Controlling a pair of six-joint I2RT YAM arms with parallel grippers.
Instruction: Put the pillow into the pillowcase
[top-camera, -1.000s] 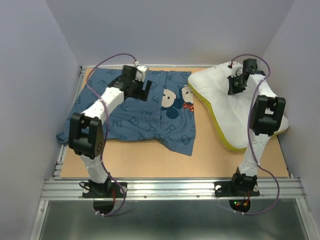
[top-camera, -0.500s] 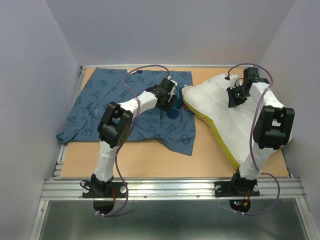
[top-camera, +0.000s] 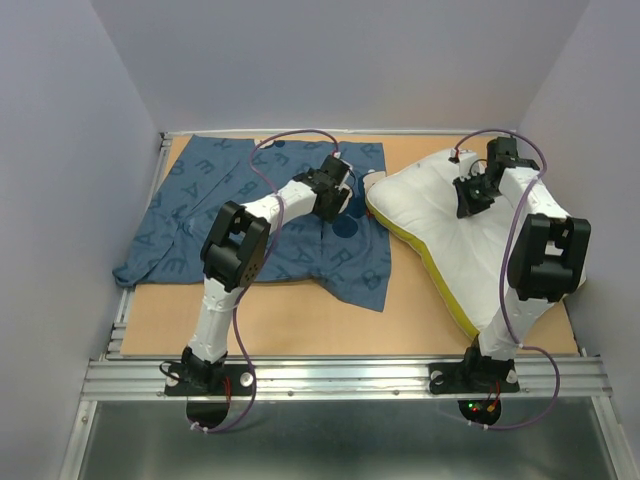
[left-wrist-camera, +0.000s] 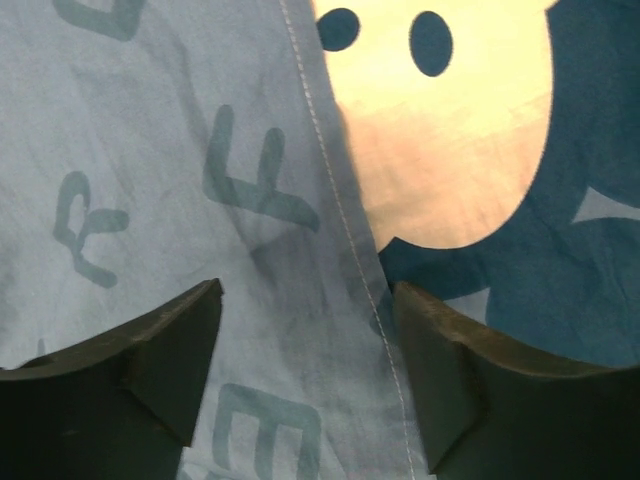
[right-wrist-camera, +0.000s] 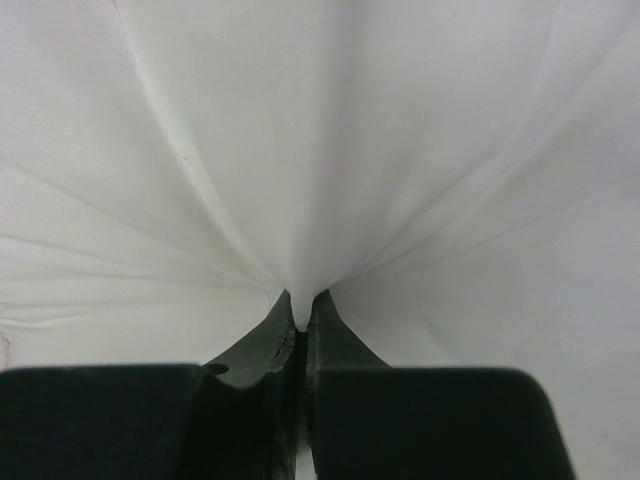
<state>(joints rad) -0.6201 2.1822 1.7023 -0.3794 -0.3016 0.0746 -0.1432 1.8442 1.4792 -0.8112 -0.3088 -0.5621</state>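
The blue pillowcase (top-camera: 200, 200) lies flat and rumpled over the table's left half. My left gripper (top-camera: 338, 205) hovers over its right part, close to the pillow's left corner. In the left wrist view that gripper (left-wrist-camera: 305, 340) is open, its fingers (left-wrist-camera: 150, 370) straddling a stitched seam (left-wrist-camera: 340, 220) beside a printed mouse face (left-wrist-camera: 450, 130); no fabric is pinched. The white pillow (top-camera: 450, 240) with its yellow-green band (top-camera: 440, 280) lies on the right half. My right gripper (top-camera: 468, 205) rests on its far part, and in the right wrist view this gripper (right-wrist-camera: 298, 315) is shut on a pinched fold of pillow (right-wrist-camera: 300, 120).
Bare wooden tabletop (top-camera: 300, 320) shows in front of the pillowcase. Lavender walls (top-camera: 70, 200) close in the left, back and right. A metal rail (top-camera: 350, 375) runs along the near edge, holding both arm bases. The pillow's right edge reaches the right wall.
My left arm swung from the pillowcase's far middle part to its right part by the mouse face, then held. The pillow shifted slightly toward the near edge with my right gripper still pinching it.
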